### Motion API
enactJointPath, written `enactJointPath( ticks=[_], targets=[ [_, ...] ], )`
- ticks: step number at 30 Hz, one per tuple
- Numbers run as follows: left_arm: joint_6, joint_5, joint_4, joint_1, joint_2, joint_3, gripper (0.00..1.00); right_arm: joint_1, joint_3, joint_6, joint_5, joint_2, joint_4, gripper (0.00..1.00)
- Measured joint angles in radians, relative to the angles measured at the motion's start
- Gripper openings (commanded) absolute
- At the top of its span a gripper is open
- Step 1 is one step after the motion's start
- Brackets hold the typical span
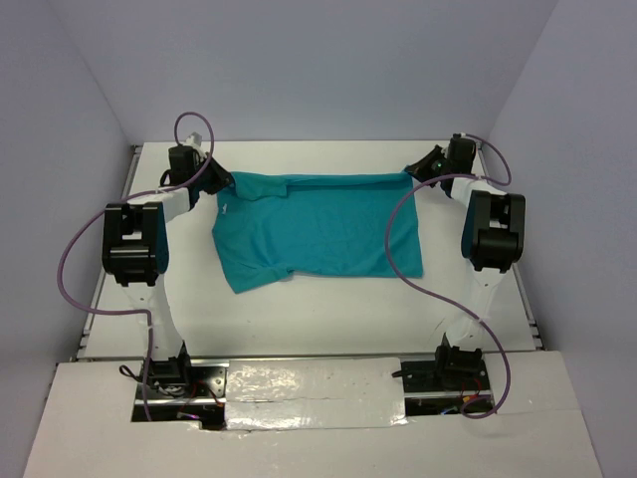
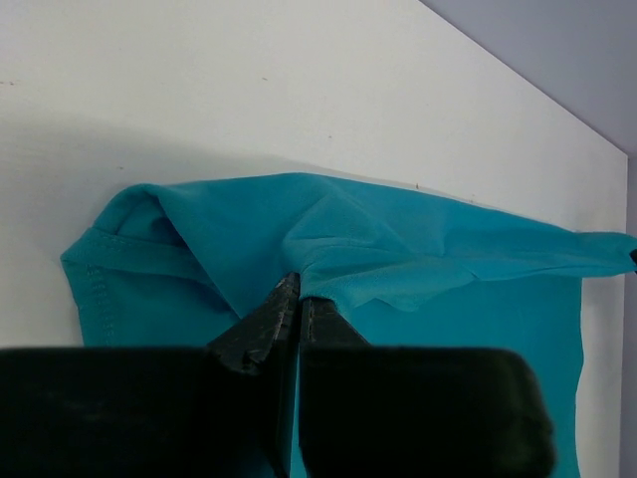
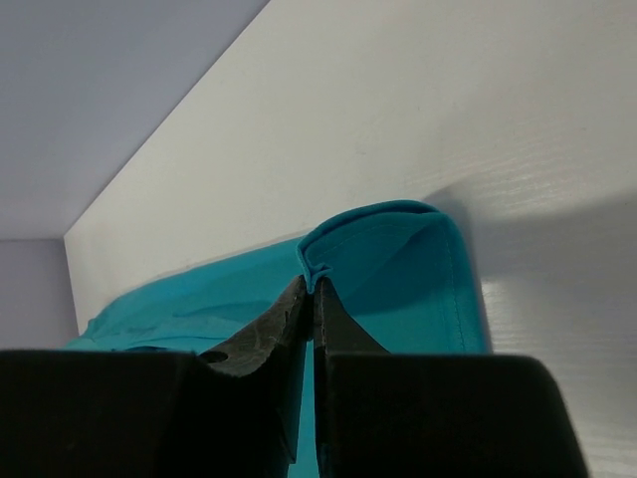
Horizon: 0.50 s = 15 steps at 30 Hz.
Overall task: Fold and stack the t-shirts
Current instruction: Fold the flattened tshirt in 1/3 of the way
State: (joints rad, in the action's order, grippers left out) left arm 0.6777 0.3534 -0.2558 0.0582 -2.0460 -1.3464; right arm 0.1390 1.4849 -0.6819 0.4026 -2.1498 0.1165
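left pincer clamped on teal shirt, right pincer likewise

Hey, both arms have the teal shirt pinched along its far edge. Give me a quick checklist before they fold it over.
1. Left gripper shut on the teal shirt at its collar end: ok.
2. Right gripper shut on the opposite far corner: ok.
3. Far edge stretched straight between them: ok.
4. Rest of the shirt flat on the table: ok, though one sleeve sticks out on the near side.
5. Purple cable of the right arm clear of the cloth: cannot tell; it loops over the shirt in the top view.
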Motion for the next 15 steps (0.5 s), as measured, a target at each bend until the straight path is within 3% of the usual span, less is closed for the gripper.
enactJointPath(
  ticks=[9, 13, 15],
  targets=[
    [-0.021, 0.001, 0.021, 0.0, 0.008, 0.0, 0.04, 0.0, 0.007, 0.011, 0.001, 0.0, -0.035, 0.17],
    [-0.022, 0.005, 0.028, 0.0, 0.021, 0.0, 0.08, 0.0, 0.004, 0.022, 0.003, 0.0, -0.036, 0.31],
    [-0.022, 0.01, 0.034, 0.0, 0.029, 0.0, 0.17, 0.0, -0.004, 0.024, 0.004, 0.001, -0.036, 0.36]
  ],
)
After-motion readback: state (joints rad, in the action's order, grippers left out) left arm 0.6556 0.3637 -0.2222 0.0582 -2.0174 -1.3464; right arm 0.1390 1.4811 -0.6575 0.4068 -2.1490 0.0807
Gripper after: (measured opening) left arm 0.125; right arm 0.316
